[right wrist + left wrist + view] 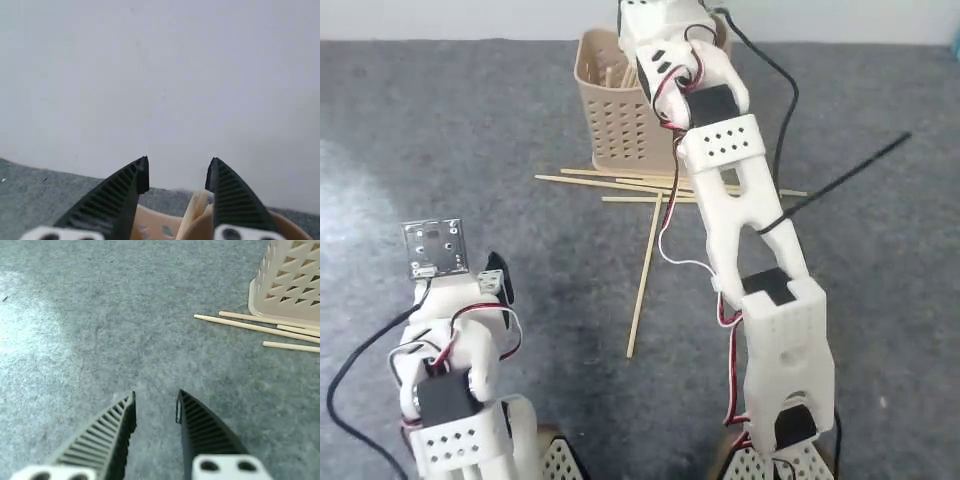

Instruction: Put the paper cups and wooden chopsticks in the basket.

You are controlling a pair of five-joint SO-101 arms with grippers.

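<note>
Carpet, grey and fuzzy, covers the bench, and all the things sit on it. Two arms stand side by side. The right arm is stretched far out, so its pincer hangs right over the basket. That pincer is spread apart with nothing in it. I think it is up there because that is the place to drop a stick in. The left arm is folded back near its own foot, likely so the two arms do not bump. Its pincer is spread apart too, holds nothing, and points down at bare carpet. One basket stands at the far side of the bench, close to the wall. It stands up straight with its mouth open, so things can fall in from above. Some chopsticks stand inside it, but I cannot count them. I cannot tell if any paper cup is in there. On the carpet I count about five more chopsticks. Four lie flat in a bunch just beside the basket's foot. One lone chopstick lies slanted, between the two arms. So the job looks partly done, with about five sticks left to pick up.
</note>
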